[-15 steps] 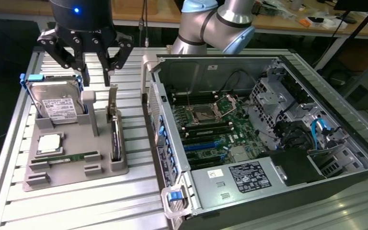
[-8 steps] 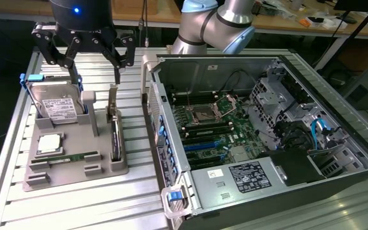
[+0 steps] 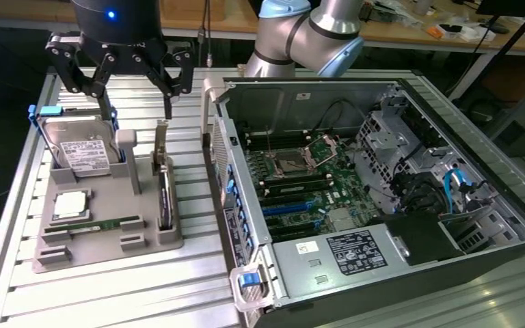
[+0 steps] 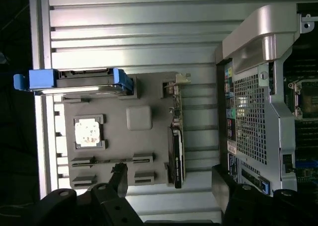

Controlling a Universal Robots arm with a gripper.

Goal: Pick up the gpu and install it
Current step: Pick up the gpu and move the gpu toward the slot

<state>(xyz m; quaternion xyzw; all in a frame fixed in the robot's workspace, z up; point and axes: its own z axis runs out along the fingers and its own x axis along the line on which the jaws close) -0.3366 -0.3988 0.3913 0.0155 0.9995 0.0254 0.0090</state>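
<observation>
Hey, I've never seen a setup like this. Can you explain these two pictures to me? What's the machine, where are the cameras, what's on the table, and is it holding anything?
The machine is a robot arm ending in a gripper, a claw with two fingers. One picture comes from a camera off the arm that takes in the whole scene. The other comes from a camera on the arm's wrist, looking down past the fingers.

On a slatted metal table sits a grey holder tray with computer parts: a hard drive standing upright, a processor chip, a green memory stick and the gpu, a dark card standing on its edge. On the exterior view's right is an open computer case.

The gripper hangs open above the tray, roughly over the gpu, and holds nothing.
</observation>
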